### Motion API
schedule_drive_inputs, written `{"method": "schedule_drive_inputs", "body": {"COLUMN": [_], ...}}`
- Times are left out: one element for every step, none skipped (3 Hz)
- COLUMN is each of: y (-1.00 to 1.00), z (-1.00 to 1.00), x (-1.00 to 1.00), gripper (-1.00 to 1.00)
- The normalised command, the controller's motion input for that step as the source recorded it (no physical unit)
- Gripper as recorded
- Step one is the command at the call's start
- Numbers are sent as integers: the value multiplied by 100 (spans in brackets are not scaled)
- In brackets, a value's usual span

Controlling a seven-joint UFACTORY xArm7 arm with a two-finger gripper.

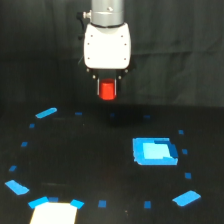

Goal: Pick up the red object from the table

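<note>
Gripper: you see it clenched on the red object.
Red object: raised clear of the black surface.
Blue patch: lower right.

Rounded glossy white plastic gripper body under a grey metal cylindrical wrist; short dark fingers below.

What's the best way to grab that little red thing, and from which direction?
By its two opposite sides, coming straight down from above. The red object is a stubby block narrower than the gripper, so the fingers fit around it. That is how it appears held now, raised above the table.
</note>
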Motion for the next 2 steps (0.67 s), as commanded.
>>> {"method": "schedule_drive_inputs", "body": {"y": [-44, -37], "z": [90, 31], "x": [-9, -22], "gripper": [-97, -98]}}
